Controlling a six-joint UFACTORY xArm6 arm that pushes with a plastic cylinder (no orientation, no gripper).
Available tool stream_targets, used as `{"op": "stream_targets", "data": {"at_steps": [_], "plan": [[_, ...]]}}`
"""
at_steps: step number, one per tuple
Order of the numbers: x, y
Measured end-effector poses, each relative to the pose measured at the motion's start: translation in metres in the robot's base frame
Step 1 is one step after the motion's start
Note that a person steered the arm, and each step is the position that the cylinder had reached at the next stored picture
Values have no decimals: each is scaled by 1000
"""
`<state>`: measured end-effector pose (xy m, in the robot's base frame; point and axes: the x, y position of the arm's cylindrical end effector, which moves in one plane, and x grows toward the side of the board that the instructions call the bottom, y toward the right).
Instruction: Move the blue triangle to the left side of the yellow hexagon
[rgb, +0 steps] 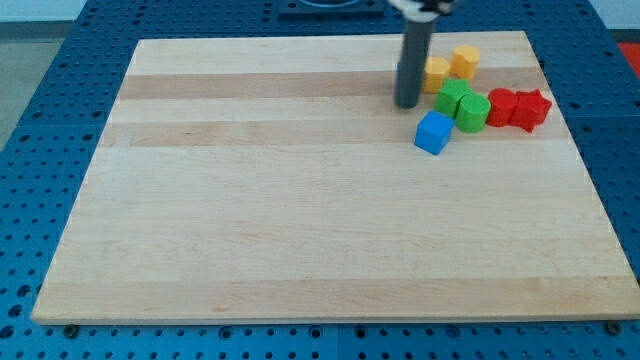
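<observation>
Camera view, board: pale wooden board (300, 220) with lengthwise grain bands, resting on a blue perforated table (40, 120).

Camera view, my tip: lower end of a dark, straight, matte rod, at (407, 104), near the board's top-right part. No jaws, nothing held; a bare rod for pushing only.

Camera view, task's thing: two blue blocks (433, 132) in sight, one mostly hidden behind the rod, the other below and slightly to the view's right of my tip, close but with a sliver of wood showing between. Shape reads more cube-like than triangular from this angle; the one behind the rod taken as the piece the task means, with some doubt.

Camera view, target: two yellow blocks, one (464, 60) near the board's top edge, the other (436, 73) just beside it toward the view's left, faceted and plausibly the hexagon, partly hidden by the rod.

Camera view, key relation: blue cube lies toward the view's bottom from the yellow pair; my tip stands between them. Judged need: get the blue piece behind the rod to the left side of the yellow hexagon.

Camera view, neighbours: two green blocks (462, 102) touching each other, just right of my tip; two red blocks (520, 106) further right, the outer one star-like.

Camera view, materials: blocks smooth, solid-coloured, likely light; easy sliding on wood expected.
</observation>
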<state>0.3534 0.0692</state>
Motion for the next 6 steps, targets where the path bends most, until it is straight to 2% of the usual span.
{"op": "stream_targets", "data": {"at_steps": [1, 2, 3, 6], "plan": [[35, -51], [39, -65], [9, -37], [3, -10]]}}
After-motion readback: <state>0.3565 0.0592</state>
